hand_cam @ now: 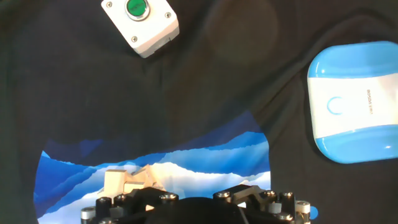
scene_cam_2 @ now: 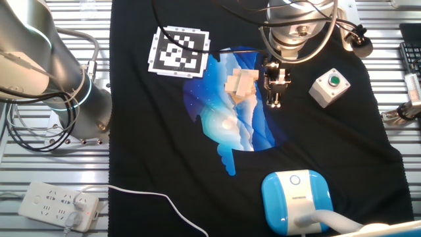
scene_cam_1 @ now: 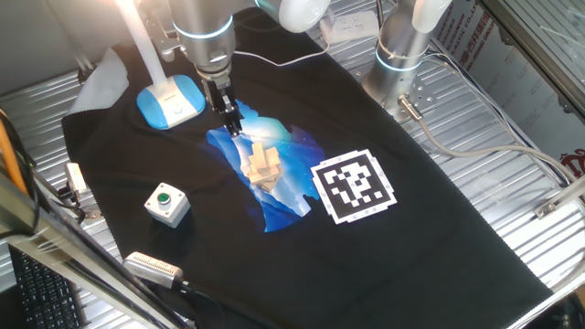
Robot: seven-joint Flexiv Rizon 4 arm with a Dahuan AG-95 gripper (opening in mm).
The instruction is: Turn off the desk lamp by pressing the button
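While the arm hangs over the middle of the desk (scene_cam_1: 512, 210), the step in hand looks like the approach: its gripper (scene_cam_1: 232, 123) is poised above the blue print of the black cloth (scene_cam_2: 145, 131), apart from the desk lamp (scene_cam_1: 171, 99), so nothing has been pressed yet by the look of it. In the one fixed view the lamp's oval light-blue base sits at about ten o'clock from the gripper, near it but not touching, with the slim white neck rising from its far end. In the hand view the base lies at about two o'clock, and the button (hand_cam: 336, 105) shows as a faint ring on the white top face. The next move, I judge, calls for travelling across to stand over that ring, then descending straight for a light tap. A grey box with a green push-button (scene_cam_1: 166, 203) lies well apart and is not the target. As for the jaws, they hold nothing and touch nothing, and they are parted.
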